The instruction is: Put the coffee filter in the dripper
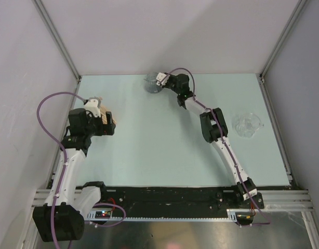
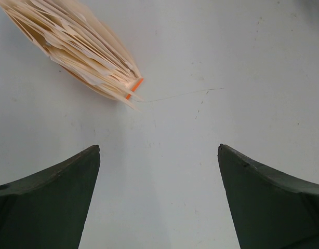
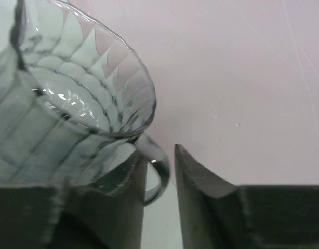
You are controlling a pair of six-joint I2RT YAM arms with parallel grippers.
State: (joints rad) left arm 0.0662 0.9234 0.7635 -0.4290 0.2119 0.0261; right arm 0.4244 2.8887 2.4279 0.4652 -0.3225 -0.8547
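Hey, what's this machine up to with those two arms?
The right gripper is at the far edge of the pale table, with its fingers on either side of the loop handle of a translucent grey ribbed dripper cup. A sliver of gap shows there. The cup holds no filter. The left gripper hangs open beside a tan fan-shaped stack of paper, touching nothing.

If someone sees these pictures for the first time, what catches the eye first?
The grey ribbed dripper fills the right wrist view, its loop handle between the right fingers, at the far edge of the table. On the left, a fanned stack of tan papers lies ahead of the wide-open left fingers. A clear glass vessel stands alone on the right.
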